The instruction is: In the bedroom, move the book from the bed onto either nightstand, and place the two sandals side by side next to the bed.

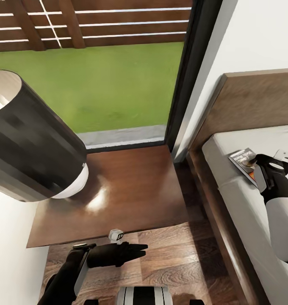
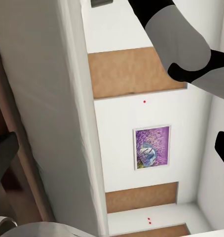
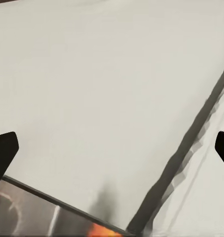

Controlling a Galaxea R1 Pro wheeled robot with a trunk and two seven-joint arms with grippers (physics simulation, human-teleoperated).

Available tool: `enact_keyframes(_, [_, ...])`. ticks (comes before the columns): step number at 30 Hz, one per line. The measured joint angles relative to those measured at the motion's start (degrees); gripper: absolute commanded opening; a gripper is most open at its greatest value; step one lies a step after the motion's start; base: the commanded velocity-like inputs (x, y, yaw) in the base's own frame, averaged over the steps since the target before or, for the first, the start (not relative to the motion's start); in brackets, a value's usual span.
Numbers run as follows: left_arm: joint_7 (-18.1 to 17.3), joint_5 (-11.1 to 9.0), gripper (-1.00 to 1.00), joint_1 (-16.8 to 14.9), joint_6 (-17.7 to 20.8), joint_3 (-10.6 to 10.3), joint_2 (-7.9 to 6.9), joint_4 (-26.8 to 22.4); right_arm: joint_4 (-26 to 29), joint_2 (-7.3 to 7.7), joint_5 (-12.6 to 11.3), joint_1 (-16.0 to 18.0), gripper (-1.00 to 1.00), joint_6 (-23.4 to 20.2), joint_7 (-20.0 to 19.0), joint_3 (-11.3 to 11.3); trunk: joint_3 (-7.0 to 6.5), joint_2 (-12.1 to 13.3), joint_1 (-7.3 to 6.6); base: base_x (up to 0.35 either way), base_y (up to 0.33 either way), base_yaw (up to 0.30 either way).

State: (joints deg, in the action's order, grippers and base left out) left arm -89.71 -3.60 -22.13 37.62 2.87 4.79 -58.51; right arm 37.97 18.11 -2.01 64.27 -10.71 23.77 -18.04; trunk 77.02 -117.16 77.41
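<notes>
The book (image 1: 242, 161), dark grey with an orange band, lies on the bed's white mattress (image 1: 245, 199) near the brown headboard (image 1: 254, 101). My right gripper (image 1: 256, 168) hovers over the book's near edge. In the right wrist view its fingertips (image 3: 4, 153) stand wide apart, open, with the mattress between them and the book's corner (image 3: 38, 215) just off one tip. The glossy reddish-brown nightstand (image 1: 131, 186) stands between window and bed. My left gripper (image 1: 137, 250) hangs open over the floor in front of it, holding nothing. The sandals are out of view.
A lamp with a black shade (image 1: 29, 144) stands on the nightstand's left part. Behind is the dark-framed window (image 1: 190, 72) onto grass. Wood-plank floor (image 1: 178, 262) runs between nightstand and bed frame (image 1: 211, 203). A purple painting (image 2: 152, 147) hangs on the far wall.
</notes>
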Motion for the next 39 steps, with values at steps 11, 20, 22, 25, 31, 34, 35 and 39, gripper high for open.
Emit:
enact_keyframes(11, [0.0, 0.0, 1.00, 0.0, 0.0, 0.0, 0.00, 0.0, 0.2, 0.01, 0.0, 0.0, 1.00, 0.0, 0.1, -0.1, 0.00, 0.0, -0.02, -0.078, 0.000, 0.000])
enact_keyframes(20, [0.0, 0.0, 1.00, 0.0, 0.0, 0.0, 0.00, 0.0, 0.2, 0.00, 0.0, 0.0, 1.00, -0.1, 0.1, 0.0, 0.00, 0.0, -0.02, -0.001, 0.000, 0.000])
enact_keyframes(22, [0.0, 0.0, 1.00, 0.0, 0.0, 0.0, 0.00, 0.0, 0.2, 0.00, 0.0, 0.0, 1.00, -0.1, 0.1, 0.0, 0.00, 0.0, -0.02, 0.000, 0.000, 0.000])
enact_keyframes(25, [0.0, 0.0, 1.00, 0.0, 0.0, 0.0, 0.00, 0.0, 0.2, 0.02, 0.0, 0.0, 1.00, -0.1, 0.1, 0.0, 0.00, 0.0, -0.02, 0.000, 0.000, 0.000])
enact_keyframes(31, [0.0, 0.0, 1.00, 0.0, 0.0, 0.1, 0.00, 0.0, 0.2, 0.00, 0.1, 0.0, 1.00, -0.1, 0.1, 0.0, 0.00, 0.0, -0.02, 0.000, 0.000, 0.000])
enact_keyframes(34, [0.0, 0.0, 1.00, 0.0, 0.0, 0.1, 0.00, 0.0, 0.2, 0.00, 0.1, 0.0, 1.00, -0.1, 0.1, 0.0, 0.00, 0.0, -0.02, 0.000, 0.000, 0.000])
enact_keyframes(35, [0.0, 0.0, 1.00, 0.0, 0.0, 0.1, 0.00, 0.0, 0.1, 0.03, 0.0, 0.0, 1.00, -0.1, 0.0, 0.0, 0.00, 0.0, -0.02, -0.023, 0.000, 0.000])
enact_keyframes(39, [0.0, 0.0, 1.00, 0.0, 0.0, 0.1, 0.00, 0.0, 0.0, 0.03, 0.0, 0.0, 1.00, -0.1, 0.0, 0.0, 0.00, 0.0, 0.00, -0.164, 0.000, 0.000])
